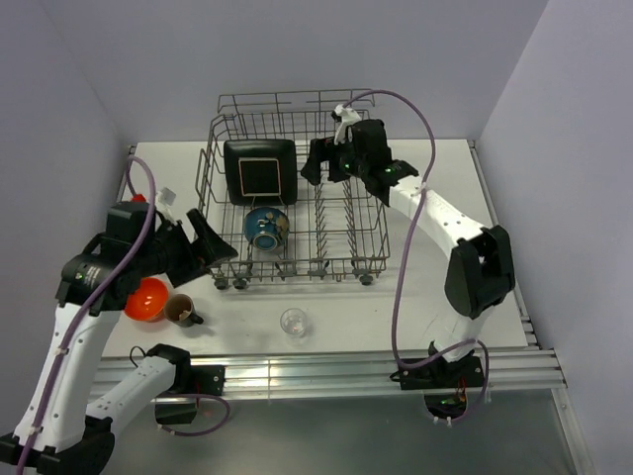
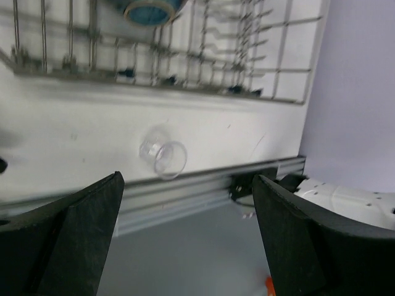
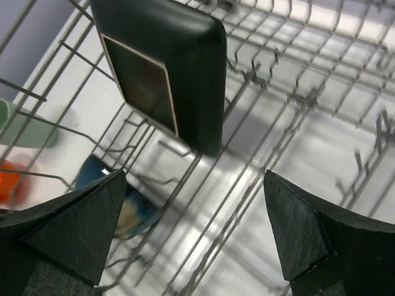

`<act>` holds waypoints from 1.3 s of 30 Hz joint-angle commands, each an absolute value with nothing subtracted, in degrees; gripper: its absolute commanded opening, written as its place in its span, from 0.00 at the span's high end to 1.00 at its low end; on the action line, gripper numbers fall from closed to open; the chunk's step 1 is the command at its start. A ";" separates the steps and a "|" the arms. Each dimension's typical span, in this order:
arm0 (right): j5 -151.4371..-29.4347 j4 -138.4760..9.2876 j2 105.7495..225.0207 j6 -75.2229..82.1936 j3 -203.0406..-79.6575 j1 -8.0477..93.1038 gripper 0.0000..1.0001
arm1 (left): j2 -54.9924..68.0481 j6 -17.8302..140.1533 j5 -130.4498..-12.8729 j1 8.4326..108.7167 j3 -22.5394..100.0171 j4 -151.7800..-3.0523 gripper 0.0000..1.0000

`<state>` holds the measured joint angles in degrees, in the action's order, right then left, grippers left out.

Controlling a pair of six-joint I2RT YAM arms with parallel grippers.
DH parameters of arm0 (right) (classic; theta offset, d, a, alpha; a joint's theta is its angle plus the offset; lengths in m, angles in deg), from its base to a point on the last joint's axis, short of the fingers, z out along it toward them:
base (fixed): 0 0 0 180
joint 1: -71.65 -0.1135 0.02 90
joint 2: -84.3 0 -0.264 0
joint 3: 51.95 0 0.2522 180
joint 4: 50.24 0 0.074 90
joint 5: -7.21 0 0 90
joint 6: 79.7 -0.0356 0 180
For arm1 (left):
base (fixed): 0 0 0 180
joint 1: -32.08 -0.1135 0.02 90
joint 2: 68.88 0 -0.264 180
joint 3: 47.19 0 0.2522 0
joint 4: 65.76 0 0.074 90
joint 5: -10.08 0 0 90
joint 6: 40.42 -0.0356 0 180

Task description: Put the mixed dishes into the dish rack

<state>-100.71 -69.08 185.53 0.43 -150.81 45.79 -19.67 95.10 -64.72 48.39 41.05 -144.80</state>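
Count: 1 rack (image 1: 297,96), 1 square plate (image 1: 259,173), 1 blue bowl (image 1: 265,228), 1 orange bowl (image 1: 145,299), 1 mug (image 1: 182,311), 1 glass (image 1: 293,321), 1 green cup (image 3: 21,126).

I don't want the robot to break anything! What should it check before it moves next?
1. Left gripper open and empty: ok.
2. Right gripper open and empty, above the dish rack: ok.
3. Black square plate standing on edge in the rack, blue bowl in front of it: ok.
4. Small clear glass alone on the table, nothing touching it: ok.
5. Glass upright or tipped over: cannot tell.
6. All dishes loaded: not ok. The orange bowl, brown mug and glass sit outside the rack.
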 commanded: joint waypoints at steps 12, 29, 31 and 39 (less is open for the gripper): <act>-66.19 -111.98 156.50 -10.42 -156.78 24.89 0.00 | -19.33 105.55 -68.13 72.38 20.18 -131.92 0.14; -78.58 -117.17 133.00 -18.53 -145.69 27.97 0.09 | -6.04 108.21 -75.44 82.08 13.68 -120.93 0.18; -77.79 -118.40 132.82 -18.44 -146.05 27.97 0.09 | -4.02 107.51 -75.70 82.08 13.94 -120.30 0.18; -76.64 -119.63 131.06 -19.23 -146.57 27.97 0.09 | 3.45 105.83 -75.44 82.35 13.16 -116.18 0.27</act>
